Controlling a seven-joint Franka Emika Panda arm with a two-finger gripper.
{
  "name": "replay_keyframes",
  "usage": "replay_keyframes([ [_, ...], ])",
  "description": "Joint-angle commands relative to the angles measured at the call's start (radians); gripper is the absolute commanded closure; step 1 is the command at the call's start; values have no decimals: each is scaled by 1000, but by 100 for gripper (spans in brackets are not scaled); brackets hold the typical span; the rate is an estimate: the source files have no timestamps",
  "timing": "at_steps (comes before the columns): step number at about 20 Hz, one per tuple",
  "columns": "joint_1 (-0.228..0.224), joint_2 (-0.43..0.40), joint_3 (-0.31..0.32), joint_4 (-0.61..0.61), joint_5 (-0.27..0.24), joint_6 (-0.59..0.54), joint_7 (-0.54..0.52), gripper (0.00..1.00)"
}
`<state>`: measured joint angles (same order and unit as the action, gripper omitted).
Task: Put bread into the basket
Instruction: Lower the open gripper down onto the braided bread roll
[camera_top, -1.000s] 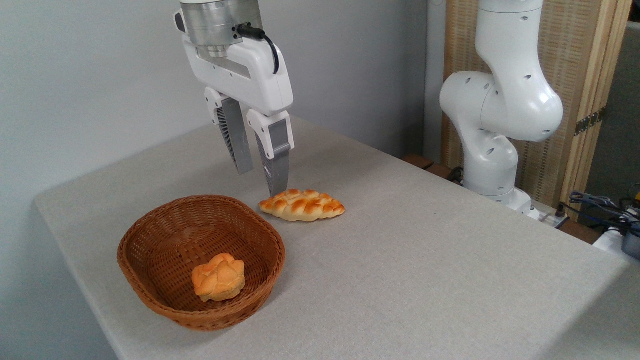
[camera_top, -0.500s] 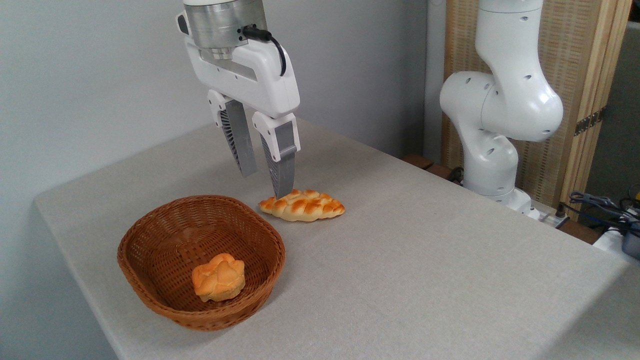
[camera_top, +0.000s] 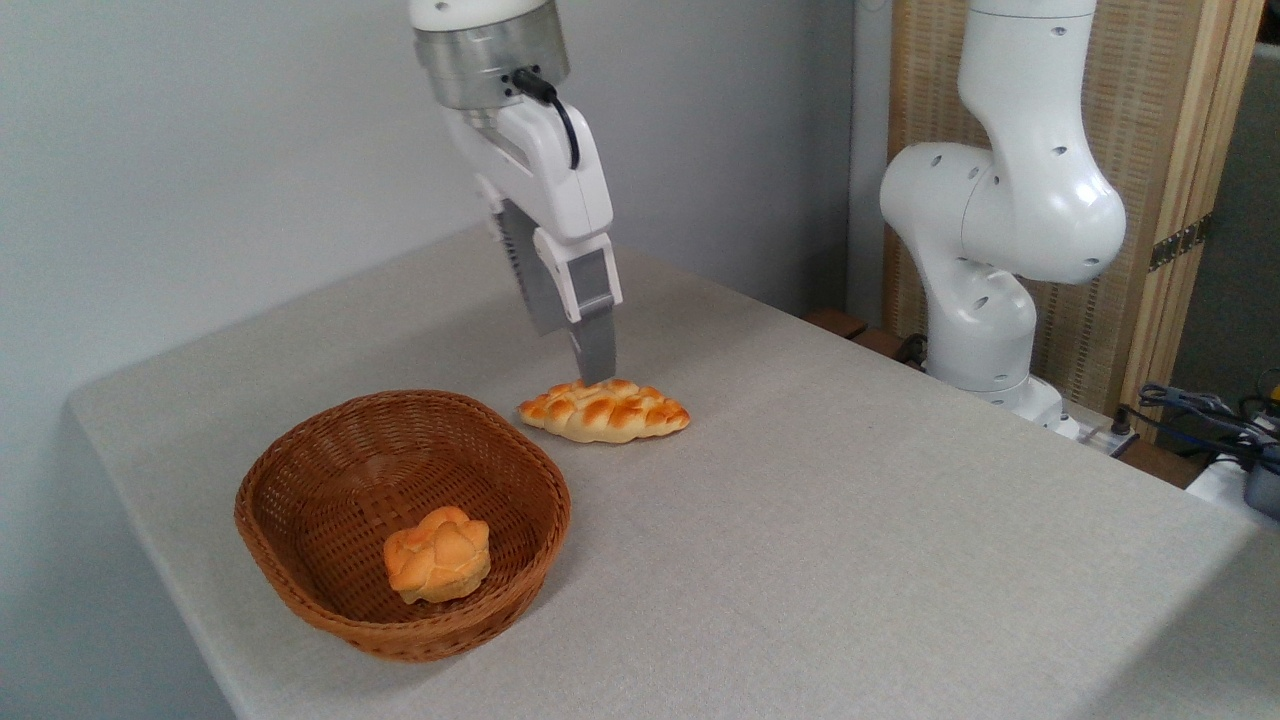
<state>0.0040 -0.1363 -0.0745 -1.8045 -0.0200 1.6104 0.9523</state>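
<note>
Grey bench (camera_top: 800, 520) carrying everything. Wicker basket (camera_top: 300, 590) near the left edge — small round bun (camera_top: 437, 553) inside. Gripper (camera_top: 575, 355) poised just above the bread (camera_top: 604, 410), empty; gap between its fingers open, exact width impossible to judge. Bread on the bench — just beside the basket.

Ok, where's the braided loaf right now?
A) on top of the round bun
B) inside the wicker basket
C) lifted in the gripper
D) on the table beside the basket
D: the braided loaf lies flat on the table, just outside the wicker basket rim.
</note>
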Motion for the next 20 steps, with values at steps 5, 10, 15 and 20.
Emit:
replay_keyframes([
  [5, -27, -108, -85, -208, -18, -4, 330, 0],
  [10, -27, -101, -226, -323, -18, 83, 379, 0],
  [15, -27, -88, -286, -423, -17, 232, 410, 0],
  [20, -27, -46, -311, -452, -14, 287, 408, 0],
])
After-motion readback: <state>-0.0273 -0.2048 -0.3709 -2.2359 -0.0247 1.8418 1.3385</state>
